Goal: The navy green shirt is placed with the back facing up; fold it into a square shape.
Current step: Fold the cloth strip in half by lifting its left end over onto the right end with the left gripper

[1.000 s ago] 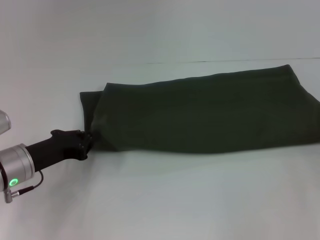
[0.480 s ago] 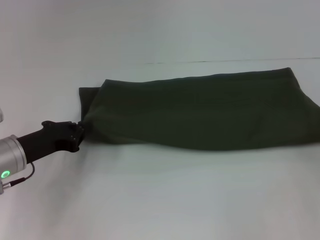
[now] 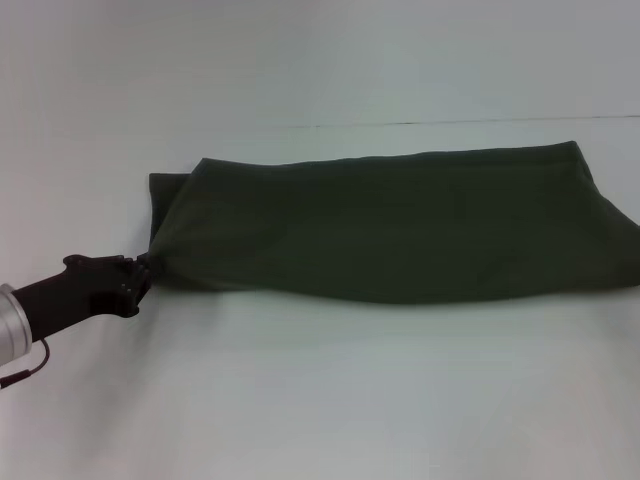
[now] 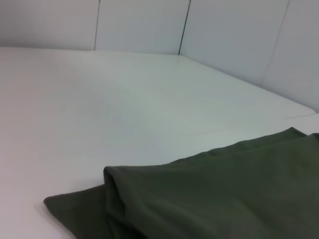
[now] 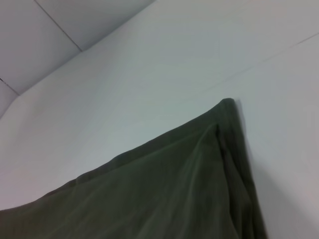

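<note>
The navy green shirt (image 3: 400,225) lies as a long, dark band across the white table, from the left of centre to the right edge of the head view. Its near left corner is drawn into a point. My left gripper (image 3: 143,268) is shut on that corner, low over the table at the left. The left wrist view shows the shirt (image 4: 224,194) with a folded edge and a flap beneath it. In the right wrist view one corner of the shirt (image 5: 164,194) fills the lower part. My right gripper appears in no view.
The white table (image 3: 350,400) stretches bare in front of the shirt and to its left. A pale wall (image 3: 300,60) rises behind the table's far edge. Panelled walls (image 4: 224,35) show in the wrist views.
My left gripper has moved left and slightly away from me, dragging the shirt's corner with it. The rest of the shirt has stayed roughly in place.
</note>
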Action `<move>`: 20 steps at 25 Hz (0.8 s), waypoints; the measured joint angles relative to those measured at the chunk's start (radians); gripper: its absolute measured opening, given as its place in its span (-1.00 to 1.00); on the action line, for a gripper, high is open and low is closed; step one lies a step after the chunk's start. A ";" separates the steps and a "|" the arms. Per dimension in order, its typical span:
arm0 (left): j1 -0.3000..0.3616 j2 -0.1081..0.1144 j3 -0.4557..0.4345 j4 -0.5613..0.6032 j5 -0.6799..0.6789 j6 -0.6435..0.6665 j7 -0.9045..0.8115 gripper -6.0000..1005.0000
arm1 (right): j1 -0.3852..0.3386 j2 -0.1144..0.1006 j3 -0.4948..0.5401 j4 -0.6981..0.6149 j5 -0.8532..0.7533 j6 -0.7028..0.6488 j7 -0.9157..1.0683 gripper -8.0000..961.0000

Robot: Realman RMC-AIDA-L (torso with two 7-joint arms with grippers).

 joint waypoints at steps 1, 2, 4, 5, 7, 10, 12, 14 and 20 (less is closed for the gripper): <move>0.002 0.000 -0.002 -0.001 0.000 0.000 -0.001 -0.97 | -0.002 0.001 0.002 0.000 0.004 -0.001 -0.004 -0.87; 0.004 0.000 -0.006 -0.003 0.000 0.000 -0.001 -0.97 | -0.004 0.001 0.005 0.000 0.007 -0.001 -0.007 -0.87; 0.009 0.000 -0.012 -0.006 0.002 0.001 -0.001 -0.97 | -0.008 0.002 0.011 0.000 0.008 -0.002 -0.012 -0.86; 0.011 0.000 -0.013 -0.008 0.003 0.001 -0.001 -0.97 | -0.010 0.002 0.014 0.000 0.008 -0.002 -0.015 -0.85; 0.018 0.000 -0.013 -0.009 0.004 0.004 0.000 -0.97 | -0.014 0.002 0.020 0.001 0.008 -0.002 -0.019 -0.84; 0.026 -0.001 -0.013 -0.010 0.002 0.010 0.002 -0.97 | -0.018 0.002 0.029 0.002 0.008 -0.004 -0.020 -0.82; 0.028 -0.002 -0.015 -0.010 0.002 0.012 0.003 -0.97 | -0.019 0.001 0.033 0.002 0.008 -0.006 -0.026 -0.81; 0.029 -0.004 -0.017 -0.010 0.001 0.012 0.003 -0.97 | -0.020 0.001 0.033 0.002 0.008 -0.009 -0.030 -0.80; 0.031 -0.008 -0.018 -0.011 0.001 0.012 0.004 -0.97 | -0.018 0.001 0.035 0.002 0.008 -0.011 -0.031 -0.77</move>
